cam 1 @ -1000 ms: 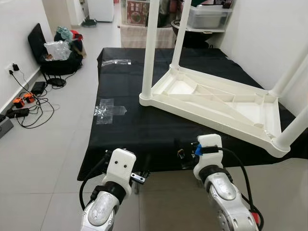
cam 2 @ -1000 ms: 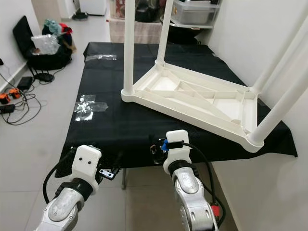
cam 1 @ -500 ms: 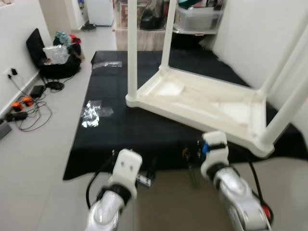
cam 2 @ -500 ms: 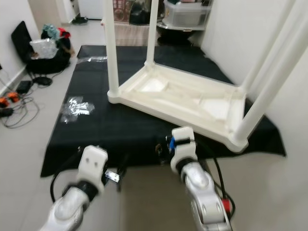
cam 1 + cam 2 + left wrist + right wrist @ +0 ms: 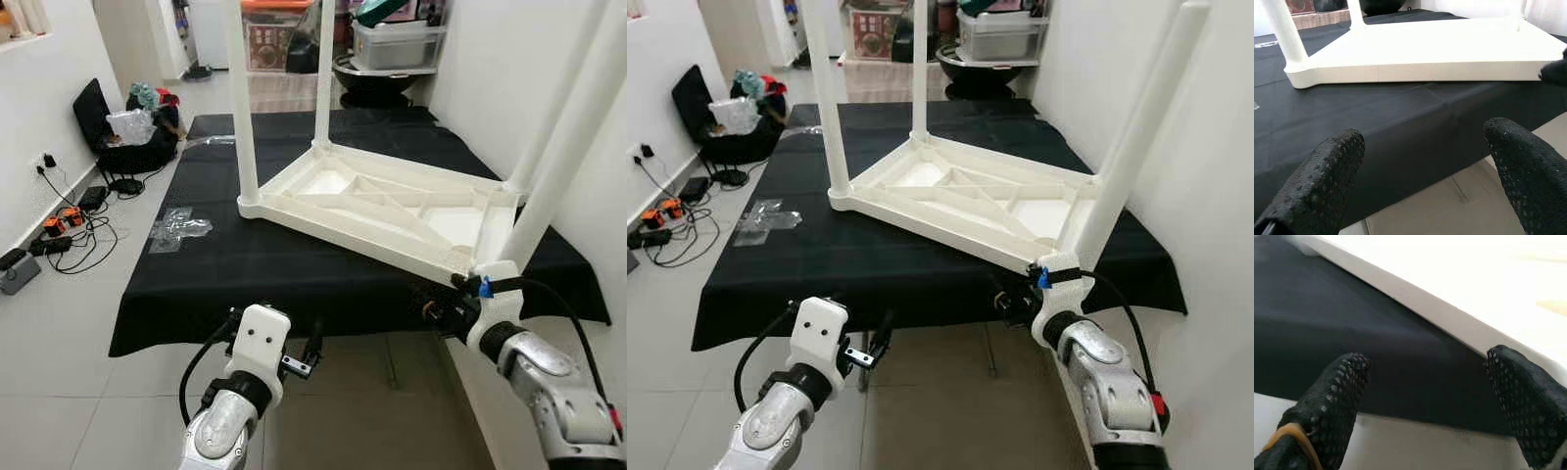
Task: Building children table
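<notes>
A white children's table point(image 5: 392, 201) lies upside down on a black cloth point(image 5: 255, 264), its legs point(image 5: 240, 98) pointing up. My left gripper point(image 5: 313, 348) hangs open at the cloth's front edge, in front of the white table's near left part, with nothing between its fingers point(image 5: 1327, 171). My right gripper point(image 5: 441, 308) is open at the cloth's front edge, right under the white table's near right corner, where a leg point(image 5: 558, 137) rises. In the right wrist view the table's white rim point(image 5: 1449, 318) runs just beyond the open fingers point(image 5: 1523, 396).
Clear plastic scraps point(image 5: 176, 227) lie on the cloth's left part. A black bag with clutter point(image 5: 137, 127) and cables point(image 5: 59, 220) sit on the tiled floor by the left wall. Storage boxes point(image 5: 392, 44) stand behind. A white wall point(image 5: 598, 225) is close on the right.
The whole view has shifted as the camera moved. Against the white table, my right gripper has gone rightward from the middle of its near side to its near right corner. Both grippers stay open.
</notes>
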### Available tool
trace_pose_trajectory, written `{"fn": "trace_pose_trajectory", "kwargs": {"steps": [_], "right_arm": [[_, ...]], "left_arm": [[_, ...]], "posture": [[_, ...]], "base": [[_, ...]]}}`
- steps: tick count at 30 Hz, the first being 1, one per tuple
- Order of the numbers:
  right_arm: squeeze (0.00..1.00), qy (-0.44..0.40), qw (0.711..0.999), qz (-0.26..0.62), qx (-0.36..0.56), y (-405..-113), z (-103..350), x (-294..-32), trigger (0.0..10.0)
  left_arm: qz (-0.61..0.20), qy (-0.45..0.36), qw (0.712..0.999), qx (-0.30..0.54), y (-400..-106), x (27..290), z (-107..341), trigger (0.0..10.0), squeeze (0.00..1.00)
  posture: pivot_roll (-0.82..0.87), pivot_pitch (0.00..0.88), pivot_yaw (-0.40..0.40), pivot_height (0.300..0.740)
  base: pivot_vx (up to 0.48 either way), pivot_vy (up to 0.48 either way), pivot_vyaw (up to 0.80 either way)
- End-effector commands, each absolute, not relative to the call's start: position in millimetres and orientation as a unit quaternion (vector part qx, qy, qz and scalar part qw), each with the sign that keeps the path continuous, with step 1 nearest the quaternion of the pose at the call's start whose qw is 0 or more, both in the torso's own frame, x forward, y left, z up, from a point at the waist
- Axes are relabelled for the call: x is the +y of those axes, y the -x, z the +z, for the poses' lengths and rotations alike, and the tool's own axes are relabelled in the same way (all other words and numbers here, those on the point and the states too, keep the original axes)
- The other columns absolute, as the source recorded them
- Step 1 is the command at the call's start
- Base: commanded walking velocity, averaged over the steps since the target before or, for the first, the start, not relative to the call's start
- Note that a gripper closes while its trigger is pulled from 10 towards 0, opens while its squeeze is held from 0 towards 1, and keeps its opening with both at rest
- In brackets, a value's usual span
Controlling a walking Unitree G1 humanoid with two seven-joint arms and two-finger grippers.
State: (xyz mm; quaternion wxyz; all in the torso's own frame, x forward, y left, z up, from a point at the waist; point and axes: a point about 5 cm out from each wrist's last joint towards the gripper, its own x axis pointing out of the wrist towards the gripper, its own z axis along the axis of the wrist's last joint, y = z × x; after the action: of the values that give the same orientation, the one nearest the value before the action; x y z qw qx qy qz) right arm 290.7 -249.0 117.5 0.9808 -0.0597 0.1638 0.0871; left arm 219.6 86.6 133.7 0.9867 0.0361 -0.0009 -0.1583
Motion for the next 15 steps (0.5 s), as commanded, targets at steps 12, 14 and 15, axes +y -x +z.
{"fn": "trace_pose_trajectory", "kwargs": {"steps": [12,14,15], "right_arm": [[0.0,0.19,0.945,-0.133,0.23,-302,136,-313,10.0],[0.0,0.192,0.945,-0.127,0.233,-303,137,-311,10.0],[0.0,0.198,0.943,-0.117,0.241,-304,136,-310,10.0]], "left_arm": [[-0.164,-0.036,0.986,-0.006,-221,87,138,10.0,0.0],[-0.165,-0.036,0.986,-0.006,-221,87,138,10.0,0.0],[-0.166,-0.035,0.986,-0.006,-221,87,138,10.0,0.0]], "posture": [[0.03,0.035,-0.066,0.74],[0.03,0.035,-0.067,0.74],[0.03,0.034,-0.068,0.74]], "base": [[0.0,0.0,0.0],[0.0,0.0,0.0],[0.0,0.0,0.0]]}}
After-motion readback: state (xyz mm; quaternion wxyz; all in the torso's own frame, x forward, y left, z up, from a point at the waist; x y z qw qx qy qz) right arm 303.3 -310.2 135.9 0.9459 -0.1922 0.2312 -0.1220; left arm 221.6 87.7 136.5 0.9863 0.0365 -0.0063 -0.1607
